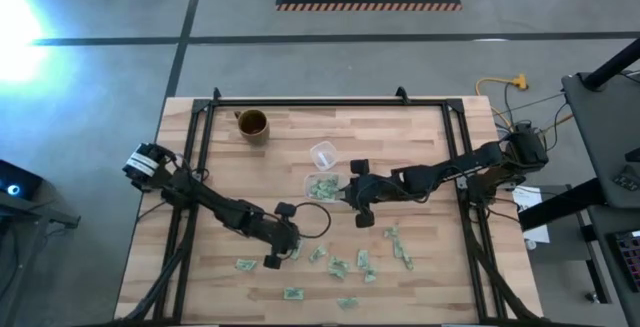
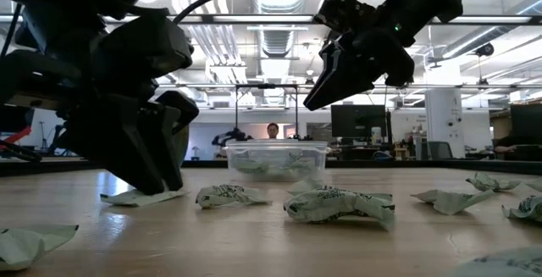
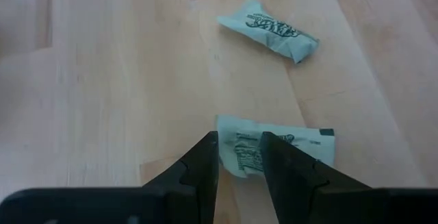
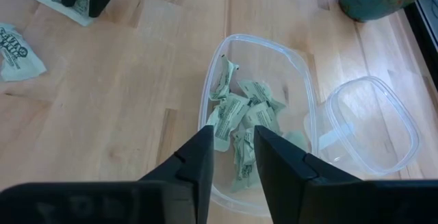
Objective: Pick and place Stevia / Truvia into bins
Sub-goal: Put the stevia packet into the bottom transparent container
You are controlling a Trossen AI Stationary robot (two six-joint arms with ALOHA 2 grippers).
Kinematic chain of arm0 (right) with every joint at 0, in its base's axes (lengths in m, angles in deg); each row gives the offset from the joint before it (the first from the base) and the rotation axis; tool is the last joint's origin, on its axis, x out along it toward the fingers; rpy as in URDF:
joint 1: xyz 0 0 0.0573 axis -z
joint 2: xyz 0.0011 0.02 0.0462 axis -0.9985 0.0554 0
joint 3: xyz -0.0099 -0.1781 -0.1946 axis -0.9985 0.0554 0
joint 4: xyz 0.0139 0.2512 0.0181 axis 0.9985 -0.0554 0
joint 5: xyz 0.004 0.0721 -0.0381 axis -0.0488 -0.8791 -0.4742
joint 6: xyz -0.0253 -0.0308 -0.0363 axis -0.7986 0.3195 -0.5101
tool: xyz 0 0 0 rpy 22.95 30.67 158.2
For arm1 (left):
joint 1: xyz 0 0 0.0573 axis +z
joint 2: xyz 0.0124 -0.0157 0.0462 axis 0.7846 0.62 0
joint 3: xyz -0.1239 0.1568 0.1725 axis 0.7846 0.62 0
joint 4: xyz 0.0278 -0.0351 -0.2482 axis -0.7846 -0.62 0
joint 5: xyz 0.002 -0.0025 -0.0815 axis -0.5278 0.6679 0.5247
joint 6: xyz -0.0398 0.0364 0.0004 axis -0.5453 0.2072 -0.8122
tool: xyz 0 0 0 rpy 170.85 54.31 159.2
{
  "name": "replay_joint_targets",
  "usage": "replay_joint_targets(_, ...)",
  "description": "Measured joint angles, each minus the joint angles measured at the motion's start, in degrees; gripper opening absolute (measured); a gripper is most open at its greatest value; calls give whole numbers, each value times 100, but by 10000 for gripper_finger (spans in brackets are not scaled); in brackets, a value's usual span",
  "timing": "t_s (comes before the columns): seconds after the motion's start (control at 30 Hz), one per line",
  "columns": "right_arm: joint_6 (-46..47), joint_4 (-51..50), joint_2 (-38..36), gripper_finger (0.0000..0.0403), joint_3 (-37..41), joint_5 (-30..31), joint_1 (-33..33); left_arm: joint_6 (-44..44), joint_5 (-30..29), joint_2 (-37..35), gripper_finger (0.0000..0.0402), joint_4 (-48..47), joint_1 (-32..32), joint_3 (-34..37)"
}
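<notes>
Several pale green and white packets [image 1: 340, 265] lie scattered on the near half of the wooden table. The clear bin [image 1: 322, 187] stands mid-table with several packets [image 4: 239, 125] inside. My left gripper [image 3: 239, 157] is part open and low over one flat packet [image 3: 287, 145], its fingertips set down around that packet's end. My right gripper [image 4: 233, 152] hangs part open above the bin's right rim with nothing between its fingers. My left gripper comes at the flat packet's end [image 3: 241, 157] slanting down from above, one open finger on each side of the printed part. The packet lies flat on the table. Whether the fingertips [image 2: 163, 184] touch the paper cannot be told.
A brown mug [image 1: 252, 124] stands at the far left. A smaller clear cup [image 1: 322, 153] sits just behind the bin. A crumpled packet [image 3: 270, 31] lies beyond the left gripper. More packets [image 1: 400, 247] lie right of the left gripper, and others [image 1: 293, 293] near the front edge.
</notes>
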Motion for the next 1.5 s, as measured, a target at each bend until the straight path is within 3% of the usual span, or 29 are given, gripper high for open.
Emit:
replay_joint_targets(0.37,-4,-10,0,91,0,-11,0,32,76,-375,93,-359,-3,0)
replay_joint_targets(0.53,-12,-31,1,86,0,-11,0,-462,36,-662,93,-716,-11,0)
replay_joint_targets(1.5,45,-118,2,77,0,-11,0,-592,340,-316,93,-380,-2,11)
